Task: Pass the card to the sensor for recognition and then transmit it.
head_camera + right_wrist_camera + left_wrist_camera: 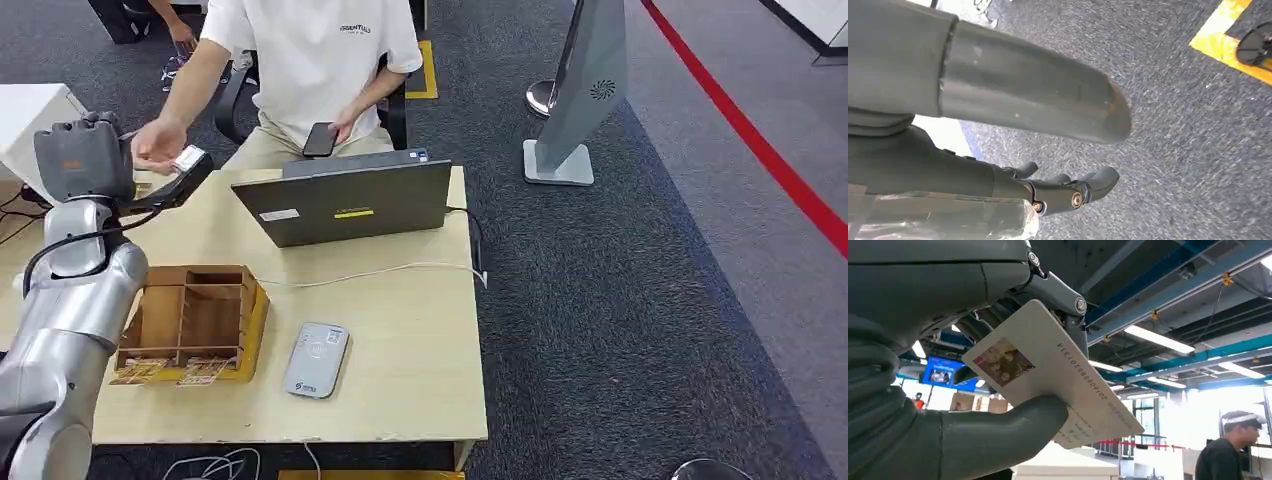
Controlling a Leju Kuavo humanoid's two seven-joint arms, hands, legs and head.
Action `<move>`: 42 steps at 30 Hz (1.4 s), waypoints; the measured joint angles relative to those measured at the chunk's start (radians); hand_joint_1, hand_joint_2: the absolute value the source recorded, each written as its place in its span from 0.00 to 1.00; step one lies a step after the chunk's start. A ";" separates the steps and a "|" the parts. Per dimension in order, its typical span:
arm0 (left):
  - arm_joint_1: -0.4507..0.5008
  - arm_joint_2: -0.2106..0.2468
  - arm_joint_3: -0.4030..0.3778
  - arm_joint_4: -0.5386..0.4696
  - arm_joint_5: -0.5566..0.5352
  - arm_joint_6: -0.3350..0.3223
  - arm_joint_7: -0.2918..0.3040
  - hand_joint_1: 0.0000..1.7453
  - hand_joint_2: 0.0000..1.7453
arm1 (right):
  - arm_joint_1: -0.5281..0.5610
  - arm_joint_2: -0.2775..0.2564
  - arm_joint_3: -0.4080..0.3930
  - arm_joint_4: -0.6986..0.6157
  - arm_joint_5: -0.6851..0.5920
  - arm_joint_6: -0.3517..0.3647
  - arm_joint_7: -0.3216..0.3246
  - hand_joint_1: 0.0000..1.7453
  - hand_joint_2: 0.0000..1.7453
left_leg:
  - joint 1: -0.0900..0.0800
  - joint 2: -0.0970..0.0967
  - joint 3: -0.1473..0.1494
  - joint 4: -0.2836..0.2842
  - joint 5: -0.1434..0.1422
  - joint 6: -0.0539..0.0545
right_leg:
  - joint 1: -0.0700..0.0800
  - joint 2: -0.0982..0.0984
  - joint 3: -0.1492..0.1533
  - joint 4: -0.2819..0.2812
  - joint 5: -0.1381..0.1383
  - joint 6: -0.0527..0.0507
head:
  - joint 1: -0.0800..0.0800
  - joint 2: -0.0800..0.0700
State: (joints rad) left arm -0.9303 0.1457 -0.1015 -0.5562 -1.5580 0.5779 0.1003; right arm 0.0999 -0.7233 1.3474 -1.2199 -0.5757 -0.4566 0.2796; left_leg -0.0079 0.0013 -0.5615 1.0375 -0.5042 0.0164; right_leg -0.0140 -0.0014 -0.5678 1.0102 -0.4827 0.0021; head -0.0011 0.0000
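The card looked like smooth matt plastic, the organizer was bare wood, the table a pale wood laminate, and the floor rough grey carpet.

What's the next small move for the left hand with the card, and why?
Probably hold the left hand steady, then ease the grip so the person can take the card. The card is pinched between thumb and fingers, raised past the table's far edge, and the person's hand is already at it. The sensor lies well behind on the table, so this looks like the handover.
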 joint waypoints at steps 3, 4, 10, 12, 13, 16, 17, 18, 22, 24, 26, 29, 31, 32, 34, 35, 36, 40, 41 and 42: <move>-0.010 0.001 -0.004 0.015 -0.009 -0.003 0.001 1.00 1.00 | -0.009 -0.001 0.018 0.009 -0.009 -0.003 -0.003 0.00 0.00 | 0.000 0.000 0.000 0.000 0.000 0.000 | 0.000 0.000 0.000 0.000 0.000 0.001 | 0.000 0.000; -0.013 0.001 -0.007 0.021 -0.009 -0.008 0.003 1.00 1.00 | -0.012 -0.001 0.023 0.011 -0.011 -0.004 -0.005 0.00 0.00 | 0.000 0.000 0.000 0.000 0.000 0.000 | 0.000 0.000 0.000 0.000 0.000 0.001 | 0.000 0.000; -0.006 -0.025 -0.014 0.028 -0.006 0.049 -0.059 1.00 1.00 | -0.033 -0.001 0.065 0.014 -0.053 -0.053 -0.011 0.00 0.00 | 0.000 -0.001 0.000 0.001 0.000 0.000 | 0.000 -0.001 0.000 0.000 0.000 0.001 | 0.000 0.000; 0.030 -0.045 -0.014 -0.015 0.012 0.085 -0.101 1.00 1.00 | -0.041 -0.002 0.090 0.003 -0.076 -0.098 -0.008 0.00 0.00 | -0.001 -0.001 0.000 0.001 0.000 0.000 | -0.001 -0.001 0.000 0.000 0.000 0.001 | 0.000 0.000; 0.067 -0.061 -0.017 -0.069 0.025 0.095 -0.126 1.00 1.00 | -0.045 -0.004 0.107 -0.010 -0.093 -0.135 -0.005 0.00 0.00 | -0.001 -0.001 0.000 0.001 0.000 0.001 | -0.002 -0.001 0.000 0.000 0.000 0.001 | 0.000 0.000; 0.221 -0.102 -0.060 -0.287 0.032 0.078 -0.147 1.00 1.00 | -0.048 -0.012 0.153 -0.059 -0.114 -0.211 0.017 0.00 0.00 | -0.001 0.000 -0.001 0.001 -0.001 0.002 | -0.002 0.000 0.000 0.000 0.000 0.001 | 0.000 0.000; 0.271 -0.111 -0.083 -0.356 0.031 0.061 -0.145 1.00 1.00 | -0.049 -0.014 0.161 -0.072 -0.117 -0.220 0.025 0.00 0.00 | -0.001 0.000 -0.001 0.001 -0.001 0.002 | -0.002 0.000 0.000 -0.001 0.000 0.002 | 0.000 0.000; 0.319 -0.118 -0.117 -0.433 0.028 0.045 -0.136 1.00 1.00 | -0.049 -0.016 0.170 -0.086 -0.124 -0.224 0.031 0.00 0.00 | -0.001 0.000 -0.001 0.001 -0.001 0.002 | -0.002 0.000 0.000 -0.001 0.000 0.002 | 0.000 0.000; 0.467 -0.124 -0.252 -0.672 0.029 0.018 -0.111 1.00 1.00 | -0.041 -0.026 0.178 -0.127 -0.117 -0.230 0.046 0.00 0.00 | -0.002 0.000 -0.001 0.001 -0.003 0.005 | -0.002 0.000 -0.001 -0.001 -0.001 0.003 | 0.000 0.000; 0.504 -0.125 -0.296 -0.741 0.034 0.016 -0.108 1.00 1.00 | -0.040 -0.029 0.177 -0.141 -0.107 -0.230 0.053 0.00 0.00 | -0.002 0.000 -0.002 0.001 -0.003 0.005 | -0.002 0.000 -0.001 -0.001 -0.001 0.003 | 0.000 0.000; 0.542 -0.122 -0.339 -0.812 0.048 0.007 -0.105 1.00 1.00 | -0.034 -0.032 0.174 -0.154 -0.090 -0.230 0.068 0.00 0.00 | -0.002 0.000 -0.001 0.001 -0.003 0.005 | -0.002 -0.001 0.000 -0.001 -0.001 0.003 | 0.000 0.000; 0.583 -0.117 -0.380 -0.867 0.063 0.000 -0.105 1.00 1.00 | -0.021 -0.037 0.163 -0.172 -0.069 -0.230 0.085 0.00 0.00 | -0.001 0.000 -0.001 0.001 -0.003 0.005 | -0.002 -0.001 0.000 -0.001 -0.001 0.003 | 0.000 0.000; 0.603 -0.115 -0.394 -0.888 0.065 0.000 -0.105 1.00 1.00 | -0.015 -0.039 0.158 -0.179 -0.064 -0.230 0.088 0.00 0.00 | -0.001 0.000 -0.001 0.001 -0.003 0.005 | -0.002 0.000 0.000 -0.001 -0.001 0.003 | 0.000 0.000; 0.609 -0.115 -0.399 -0.895 0.066 0.000 -0.105 1.00 1.00 | -0.013 -0.039 0.157 -0.182 -0.063 -0.230 0.089 0.00 0.00 | -0.001 0.000 -0.001 0.001 -0.003 0.005 | -0.002 -0.001 0.000 -0.001 -0.001 0.003 | 0.000 0.000; 0.618 -0.112 -0.407 -0.905 0.077 -0.011 -0.105 1.00 1.00 | -0.010 -0.039 0.152 -0.186 -0.062 -0.230 0.095 0.00 0.00 | -0.001 0.000 -0.001 0.001 -0.003 0.005 | -0.002 -0.001 0.000 -0.001 -0.001 0.003 | 0.000 0.000; 0.625 -0.112 -0.407 -0.905 0.084 -0.027 -0.103 1.00 1.00 | -0.009 -0.040 0.148 -0.188 -0.062 -0.230 0.095 0.00 0.00 | -0.001 0.000 -0.001 0.001 -0.003 0.005 | -0.002 -0.001 0.000 -0.001 -0.001 0.003 | 0.000 0.000; 0.635 -0.111 -0.407 -0.903 0.090 -0.045 -0.100 1.00 1.00 | -0.009 -0.040 0.146 -0.190 -0.063 -0.230 0.095 0.00 0.00 | -0.001 0.000 -0.001 0.001 -0.003 0.005 | -0.002 0.000 0.000 -0.001 -0.001 0.003 | 0.000 0.000; 0.668 -0.109 -0.407 -0.829 0.097 -0.081 -0.083 1.00 1.00 | -0.007 -0.040 0.144 -0.191 -0.079 -0.230 0.087 0.00 0.00 | -0.001 0.000 -0.001 0.001 -0.003 0.005 | -0.002 0.000 0.000 -0.001 -0.001 0.003 | 0.000 0.000; 0.677 -0.109 -0.407 -0.814 0.096 -0.078 -0.081 1.00 1.00 | -0.006 -0.040 0.143 -0.191 -0.079 -0.230 0.087 0.00 0.00 | -0.001 0.000 -0.001 0.001 -0.003 0.005 | -0.002 0.000 0.000 -0.001 -0.001 0.003 | 0.000 0.000; 0.683 -0.109 -0.407 -0.800 0.095 -0.078 -0.080 1.00 1.00 | -0.005 -0.040 0.143 -0.191 -0.080 -0.230 0.086 0.00 0.00 | -0.001 0.000 -0.001 0.001 -0.003 0.005 | -0.002 0.000 0.000 -0.001 -0.001 0.003 | 0.000 0.000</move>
State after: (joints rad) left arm -0.2476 0.0362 -0.5089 -1.3561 -1.4626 0.5001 0.0198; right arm 0.0946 -0.7637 1.4900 -1.4111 -0.6561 -0.6870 0.3654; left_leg -0.0092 0.0012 -0.5626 1.0382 -0.5071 0.0219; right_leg -0.0160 -0.0016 -0.5680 1.0089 -0.4835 0.0048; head -0.0011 0.0000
